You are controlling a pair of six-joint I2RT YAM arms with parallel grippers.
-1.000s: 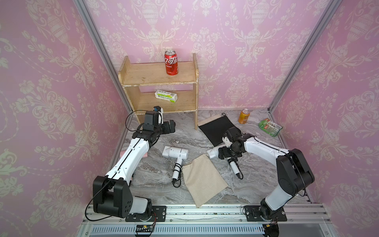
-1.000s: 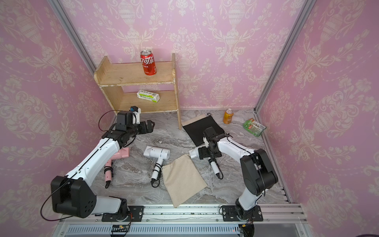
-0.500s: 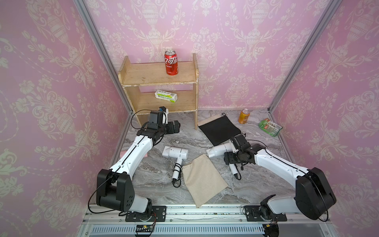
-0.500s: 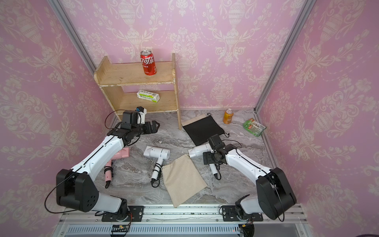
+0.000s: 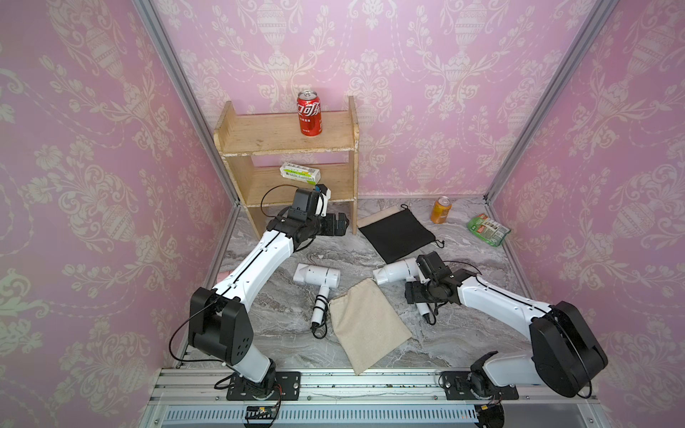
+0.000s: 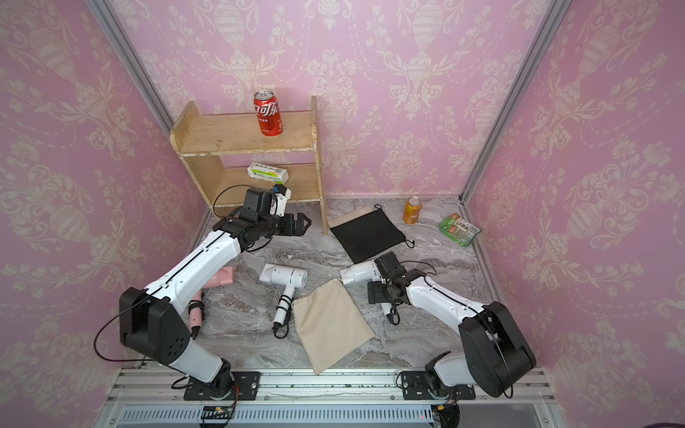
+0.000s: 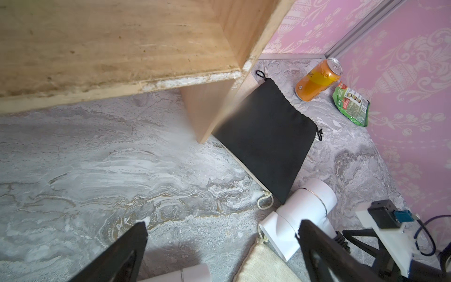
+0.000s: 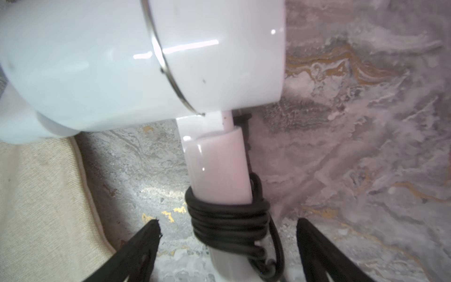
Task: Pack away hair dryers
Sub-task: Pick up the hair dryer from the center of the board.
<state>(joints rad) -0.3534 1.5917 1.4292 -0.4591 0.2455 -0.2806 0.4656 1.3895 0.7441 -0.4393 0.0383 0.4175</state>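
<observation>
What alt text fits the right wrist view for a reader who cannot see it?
A white hair dryer lies on the marble table, its cord-wrapped handle between the two fingers of the open right gripper, which does not touch it. A beige pouch lies close by.

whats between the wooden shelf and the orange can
A black drawstring pouch lies between the wooden shelf and the orange can, seen in the left wrist view and both top views.

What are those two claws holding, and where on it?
Nothing yet. The left gripper hangs open and empty; the right gripper straddles the handle of the white hair dryer, jaws apart.
</observation>
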